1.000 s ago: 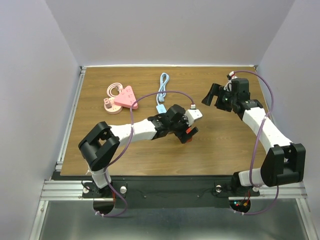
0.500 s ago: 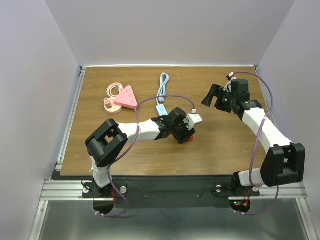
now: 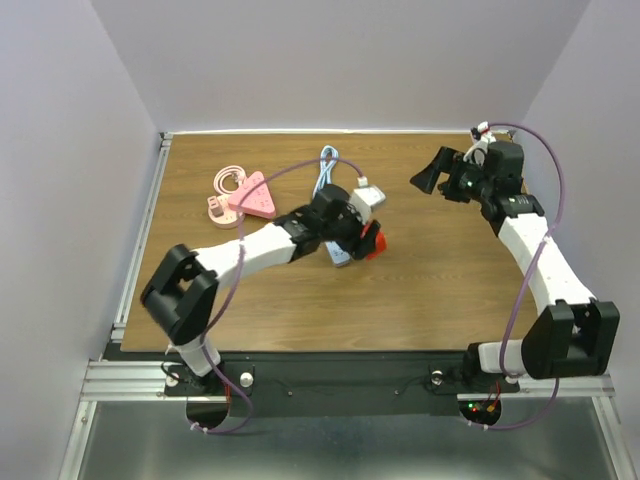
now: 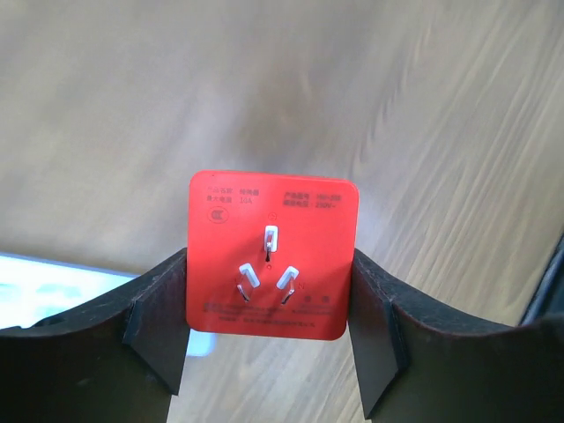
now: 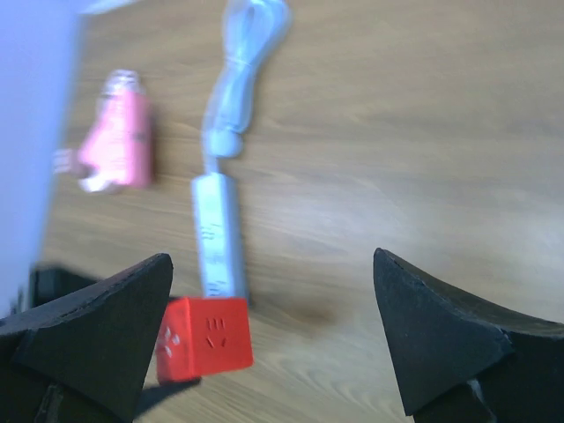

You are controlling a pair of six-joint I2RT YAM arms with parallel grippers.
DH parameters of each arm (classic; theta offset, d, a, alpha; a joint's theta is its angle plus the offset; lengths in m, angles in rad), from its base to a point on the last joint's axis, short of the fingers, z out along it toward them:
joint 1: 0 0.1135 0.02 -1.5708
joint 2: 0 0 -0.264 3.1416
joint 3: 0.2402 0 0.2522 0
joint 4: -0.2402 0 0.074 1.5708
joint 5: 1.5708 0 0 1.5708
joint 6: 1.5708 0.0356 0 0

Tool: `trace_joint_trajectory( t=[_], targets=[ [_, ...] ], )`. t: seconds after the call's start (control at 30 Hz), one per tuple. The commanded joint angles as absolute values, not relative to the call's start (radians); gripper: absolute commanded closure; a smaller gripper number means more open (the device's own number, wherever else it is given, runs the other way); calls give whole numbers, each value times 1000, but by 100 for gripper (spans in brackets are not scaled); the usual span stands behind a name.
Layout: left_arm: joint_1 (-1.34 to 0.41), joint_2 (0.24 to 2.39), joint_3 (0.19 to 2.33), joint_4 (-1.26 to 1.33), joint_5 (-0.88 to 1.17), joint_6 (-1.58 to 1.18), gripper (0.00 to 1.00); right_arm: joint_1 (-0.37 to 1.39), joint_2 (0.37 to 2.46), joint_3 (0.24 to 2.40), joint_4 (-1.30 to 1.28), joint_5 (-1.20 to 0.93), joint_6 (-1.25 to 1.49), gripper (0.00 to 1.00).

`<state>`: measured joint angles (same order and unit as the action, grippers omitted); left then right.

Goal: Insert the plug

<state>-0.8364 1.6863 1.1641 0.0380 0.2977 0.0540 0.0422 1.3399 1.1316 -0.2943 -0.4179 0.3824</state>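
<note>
The red plug (image 3: 371, 241) is gripped in my left gripper (image 3: 362, 238) and held well above the table near the middle. In the left wrist view the plug (image 4: 271, 256) sits between both fingers with its three metal prongs facing the camera, and my left gripper (image 4: 269, 298) is shut on its sides. The light blue power strip (image 3: 339, 257) lies just left of the plug. It shows at the left edge of the left wrist view (image 4: 53, 291). My right gripper (image 3: 428, 173) is open and empty at the back right. Its view shows the plug (image 5: 204, 337) at the strip's (image 5: 218, 233) near end.
A pink triangular power strip (image 3: 255, 196) with a coiled pink cable lies at the back left, also in the right wrist view (image 5: 115, 145). The blue strip's bundled cable (image 3: 326, 165) runs toward the back. A purple cable arcs over my left arm.
My left gripper has carried the red plug a little back, close to the blue strip's end. My right arm has drawn back toward the far right.
</note>
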Motion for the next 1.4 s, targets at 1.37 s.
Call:
trace_joint_trajectory(
  t=[1.37],
  targets=[
    [-696,1289,1011,1137,753,-499,100,278,1103,1046,770,-1109,621,1]
  ],
)
